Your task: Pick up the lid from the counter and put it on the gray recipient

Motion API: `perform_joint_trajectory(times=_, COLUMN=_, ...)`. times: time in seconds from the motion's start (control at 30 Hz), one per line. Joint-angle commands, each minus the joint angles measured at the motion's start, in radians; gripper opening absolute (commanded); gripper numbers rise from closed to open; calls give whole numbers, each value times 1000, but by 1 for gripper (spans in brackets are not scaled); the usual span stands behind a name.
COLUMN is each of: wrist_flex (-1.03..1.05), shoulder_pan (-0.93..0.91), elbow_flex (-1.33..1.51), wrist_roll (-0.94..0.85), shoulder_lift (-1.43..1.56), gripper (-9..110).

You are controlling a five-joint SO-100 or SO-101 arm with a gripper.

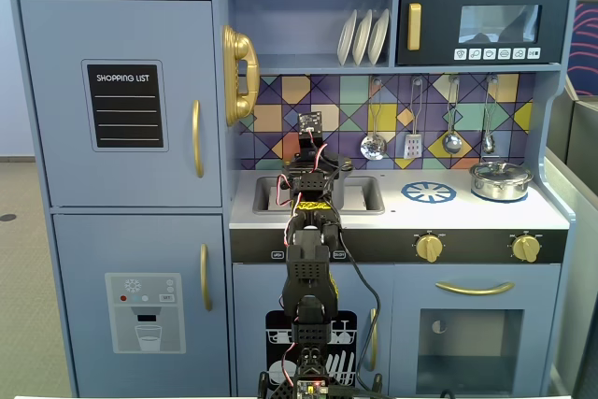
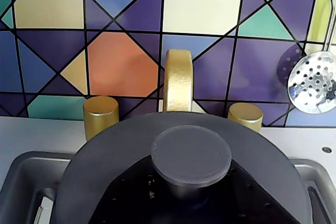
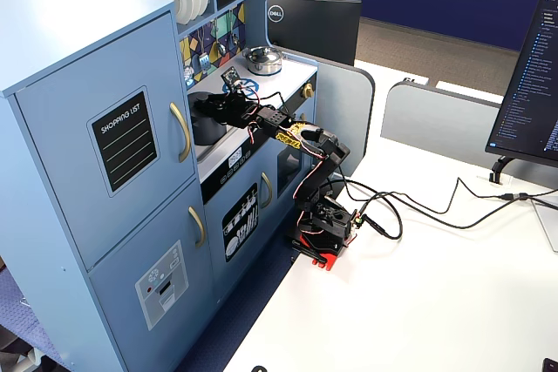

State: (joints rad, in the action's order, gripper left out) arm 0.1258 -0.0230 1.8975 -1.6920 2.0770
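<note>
The dark-gray lid point(image 2: 121, 150) fills the lower half of the wrist view, its round knob point(image 2: 191, 153) in the middle. My gripper point(image 2: 191, 195) is shut on the stem under the knob, one black finger point(image 2: 136, 192) on each side. The lid hangs level over the sink point(image 2: 26, 177), just in front of the gold faucet. From the side, the gray recipient point(image 3: 203, 130) stands in the sink area with my gripper point(image 3: 218, 109) at its top. Whether the lid rests on it I cannot tell. From the front, the arm point(image 1: 308, 259) hides the recipient.
A gold faucet point(image 2: 178, 80) and two gold taps point(image 2: 101, 115) stand right behind the lid. A slotted spoon point(image 2: 312, 82) hangs on the tiled wall. A shiny silver pot point(image 1: 501, 179) sits on the right of the counter, beside a blue burner point(image 1: 429, 192).
</note>
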Motion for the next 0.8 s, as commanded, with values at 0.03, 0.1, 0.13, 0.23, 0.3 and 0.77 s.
perform_joint_trajectory(times=0.03, wrist_flex=89, shoulder_pan=12, elbow_flex=-67, wrist_roll=21, shoulder_lift=94, gripper=16)
perform_joint_trajectory(times=0.1, wrist_flex=156, shoulder_pan=8, elbow_flex=-67, wrist_roll=25, shoulder_lift=133, gripper=20)
perform_joint_trajectory(times=0.13, wrist_flex=192, shoulder_pan=8, elbow_flex=-67, wrist_roll=29, shoulder_lift=160, gripper=21)
perform_joint_trajectory(times=0.23, wrist_flex=341, shoulder_pan=8, elbow_flex=-87, wrist_roll=31, shoulder_lift=265, gripper=20)
perform_joint_trajectory(times=0.3, wrist_flex=483, shoulder_pan=11, elbow_flex=-115, wrist_roll=32, shoulder_lift=351, gripper=18)
perform_joint_trajectory(times=0.77, wrist_flex=1071, shoulder_pan=-31, elbow_flex=479, wrist_roll=46, shoulder_lift=940, gripper=0)
